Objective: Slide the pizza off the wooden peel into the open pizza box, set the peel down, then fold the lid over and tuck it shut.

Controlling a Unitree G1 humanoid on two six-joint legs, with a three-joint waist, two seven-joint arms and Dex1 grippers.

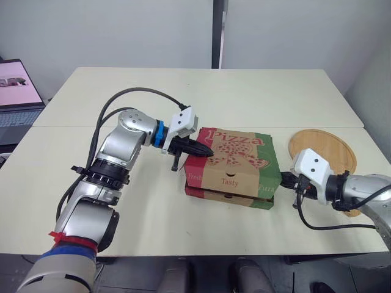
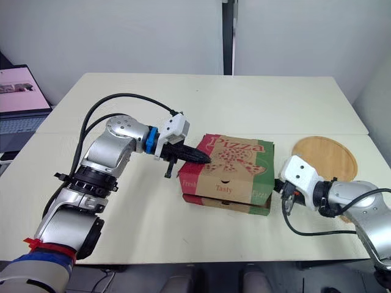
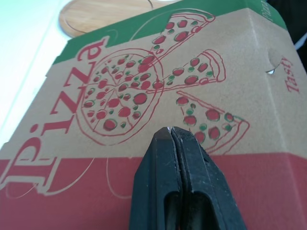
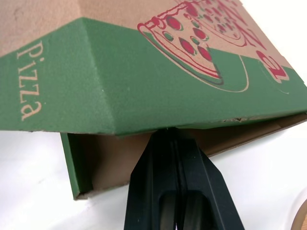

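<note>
Pizza box (image 1: 235,171) sits mid-table (image 1: 183,97) with the lid (image 1: 239,148) folded down, so the inside is hidden. My left gripper (image 3: 170,130) has its fingers pinched together on nothing, tip resting on the lid near its red edge. My right gripper (image 4: 169,136) is pinched empty too, tip at the lower edge of the green side flap (image 4: 96,86) — that flap gapes off the base, and I can't tell if I'm touching it. The wooden peel (image 1: 327,146) lies flat behind my right arm, partly covered.
</note>
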